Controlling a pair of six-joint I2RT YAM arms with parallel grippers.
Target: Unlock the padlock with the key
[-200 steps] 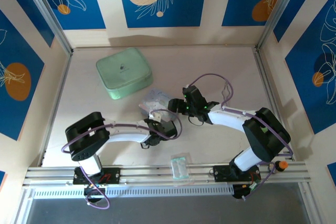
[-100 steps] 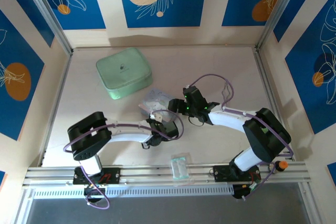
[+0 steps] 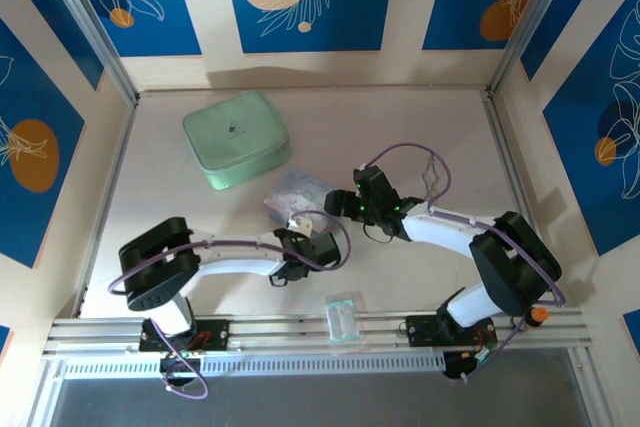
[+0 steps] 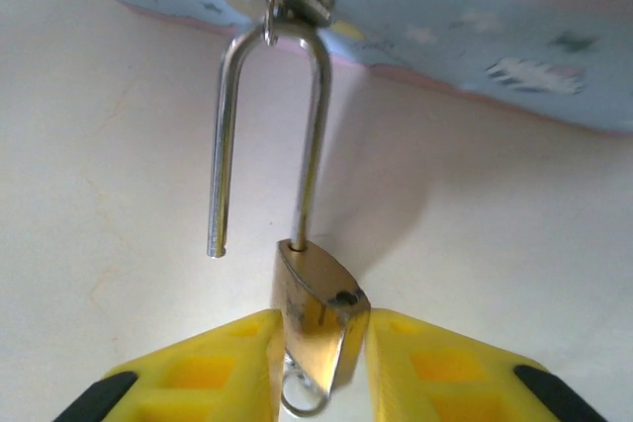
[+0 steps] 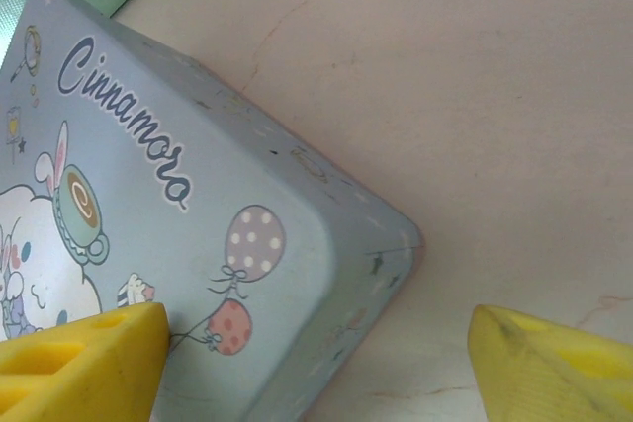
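Left wrist: left tool [image 4: 321,328] clamped on padlock [image 4: 315,294]; shackle [image 4: 316,126] sprung, hooked to box [image 4: 475,37]. Right wrist: right tool [image 5: 316,333] spread wide, empty, over box.

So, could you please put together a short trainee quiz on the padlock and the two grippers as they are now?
1. True or false: the thin silver shackle of the small brass padlock is locked, with both legs seated in the body.
2. What is the left gripper clamped on? A) the padlock's body B) the shackle C) nothing
3. In a few words: how do the right gripper fingers stand, and over what?

Key
1. False: one leg hangs free beside the body.
2. A
3. Open, spread over a corner of the pale-blue cartoon-printed box.
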